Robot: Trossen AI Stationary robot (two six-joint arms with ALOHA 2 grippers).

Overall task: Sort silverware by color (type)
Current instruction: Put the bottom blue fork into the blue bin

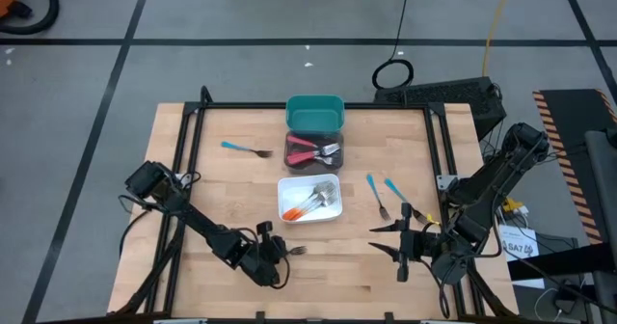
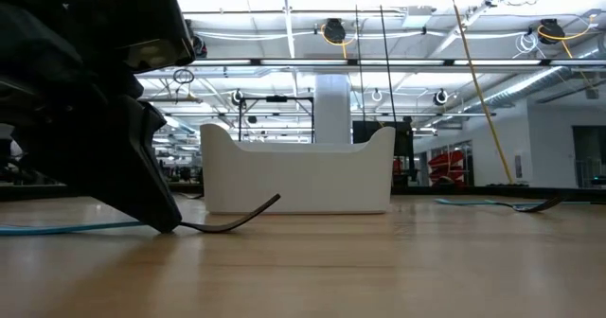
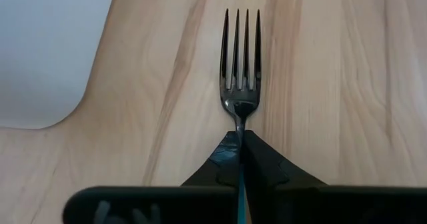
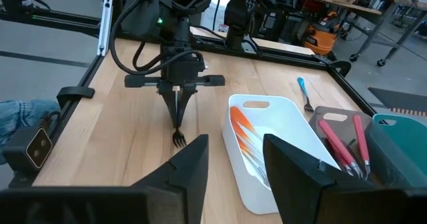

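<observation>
Sorting looks about halfway: orange forks sit in the white bin, red ones in the dark bin, teal bin empty-looking. Three blue forks lie loose. Left hand, low near the worktop's front edge, is clamped on a blue-handled fork. Right hand waits open, front right.

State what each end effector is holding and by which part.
The left end effector is shut on a blue-handled fork, gripping the handle just behind the head, which lies on the table. The right end effector is open and holds nothing.
</observation>
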